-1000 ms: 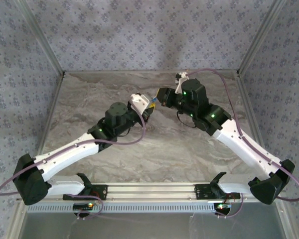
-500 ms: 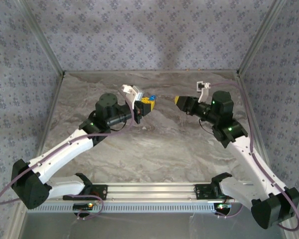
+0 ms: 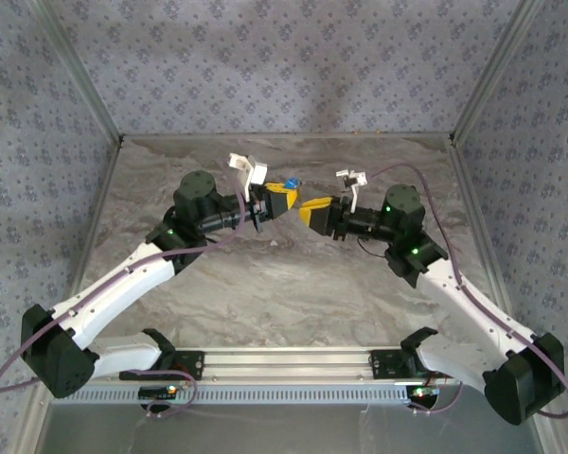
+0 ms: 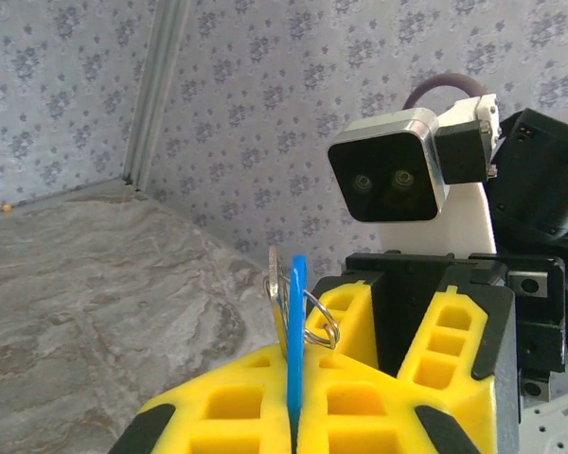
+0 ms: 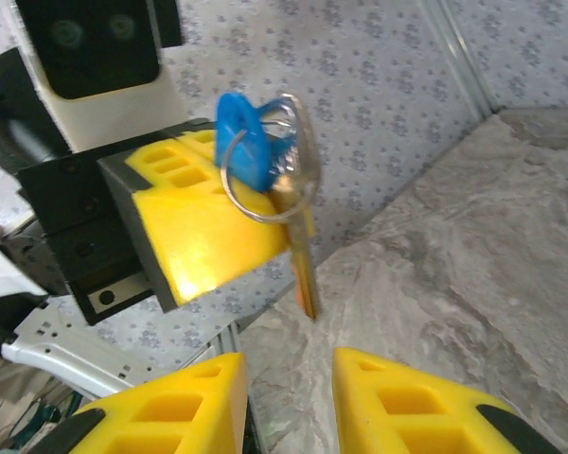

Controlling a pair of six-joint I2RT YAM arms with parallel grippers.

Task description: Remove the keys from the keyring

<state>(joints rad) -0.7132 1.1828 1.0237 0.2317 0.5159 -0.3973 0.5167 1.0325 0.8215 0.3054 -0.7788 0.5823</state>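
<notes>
My left gripper [image 3: 282, 200] is held up over the middle of the table, its yellow pads [image 4: 237, 402] shut on the blue key [image 4: 294, 312]. The keys [image 5: 241, 149] stick out past the pads as a small bunch: a blue head and a metal key [image 5: 304, 255] hanging down. The silver keyring [image 5: 257, 184] loops through them, and the keyring [image 4: 318, 320] sits just above the pads. My right gripper [image 3: 312, 214] faces the left one from close by, open. Its fingers [image 5: 426, 407] stand just below the hanging key's tip, nothing between them.
The grey marbled table [image 3: 293, 284] lies below both grippers. Patterned walls with metal corner posts [image 3: 80, 90] enclose it at the back and sides. The right wrist camera [image 4: 390, 178] looks straight at the left gripper from a short distance.
A second ago both grippers met at the keys. The right gripper then swung off to the right and has come back close to the left one. The left gripper rose a little, still holding the bunch.
</notes>
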